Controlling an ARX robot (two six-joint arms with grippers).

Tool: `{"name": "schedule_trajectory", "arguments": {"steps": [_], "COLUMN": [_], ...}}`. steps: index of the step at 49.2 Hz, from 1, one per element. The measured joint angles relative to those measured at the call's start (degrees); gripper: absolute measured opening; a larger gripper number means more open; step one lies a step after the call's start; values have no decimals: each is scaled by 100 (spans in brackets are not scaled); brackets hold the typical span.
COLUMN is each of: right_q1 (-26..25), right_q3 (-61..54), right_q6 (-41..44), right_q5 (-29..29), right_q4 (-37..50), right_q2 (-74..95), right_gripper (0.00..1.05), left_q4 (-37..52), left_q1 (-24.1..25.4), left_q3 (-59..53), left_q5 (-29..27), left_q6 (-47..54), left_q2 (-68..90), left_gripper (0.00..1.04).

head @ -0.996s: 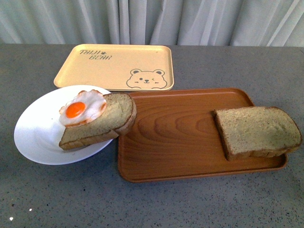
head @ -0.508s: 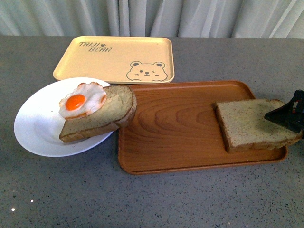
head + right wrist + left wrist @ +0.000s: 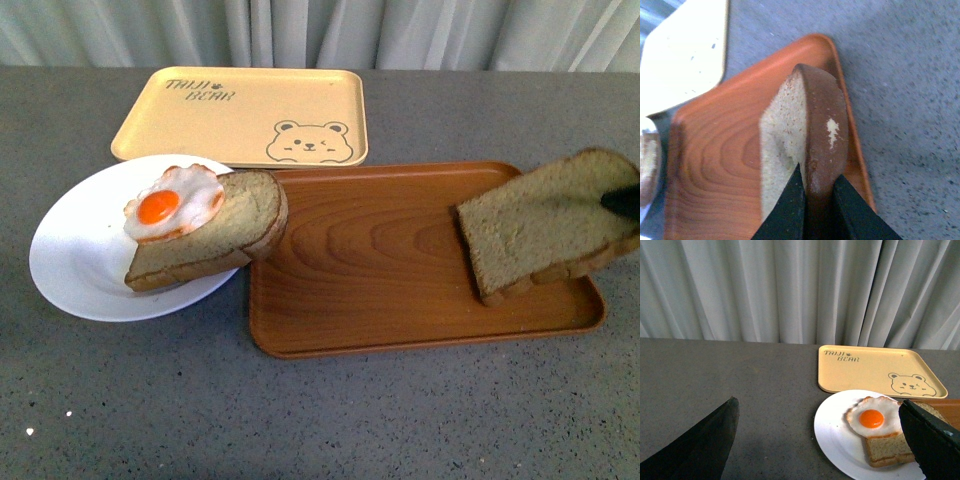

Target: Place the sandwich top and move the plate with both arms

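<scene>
- Right gripper [image 3: 817,197] clamps the sandwich top [image 3: 540,225] by its crust; slice tilted, left edge on wood tray [image 3: 370,300], right side raised.
- Left gripper [image 3: 818,405] wide apart, empty.
- Plate [image 3: 70,270] just left of tray, carrying egg slice [image 3: 235,235].

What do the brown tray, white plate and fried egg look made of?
Brown tray: wood or wood-print plastic, satin; curved grain lines show.
White plate: smooth, plain; ceramic or melamine, unclear which.
Fried egg: likely a plastic replica; evenly bright, glossy yolk.
</scene>
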State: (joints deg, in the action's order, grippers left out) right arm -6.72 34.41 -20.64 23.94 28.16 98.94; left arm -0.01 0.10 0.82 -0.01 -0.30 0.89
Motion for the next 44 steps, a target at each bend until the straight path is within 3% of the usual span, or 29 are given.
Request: {"name": "schedule_trajectory", "arguments": {"steps": [3, 17, 30, 44], "right_q1": [162, 1335, 2883, 4028], "right_q3": [17, 719, 1895, 2688], "right_q6": [-131, -750, -1176, -1484], "right_q5": [39, -103, -586, -1025], "right_q4": [-55, 181, 522, 734], "right_q2": [-341, -619, 208, 1340], "right_gripper": [3, 3, 3, 3], "left_q4": [0, 0, 0, 0], "left_q1": [0, 0, 0, 0], "left_q3": [0, 0, 0, 0], "left_q5": [0, 0, 0, 0], "left_q6": [0, 2, 0, 2], "left_q2": [0, 0, 0, 0], "left_gripper": [96, 96, 96, 96]}}
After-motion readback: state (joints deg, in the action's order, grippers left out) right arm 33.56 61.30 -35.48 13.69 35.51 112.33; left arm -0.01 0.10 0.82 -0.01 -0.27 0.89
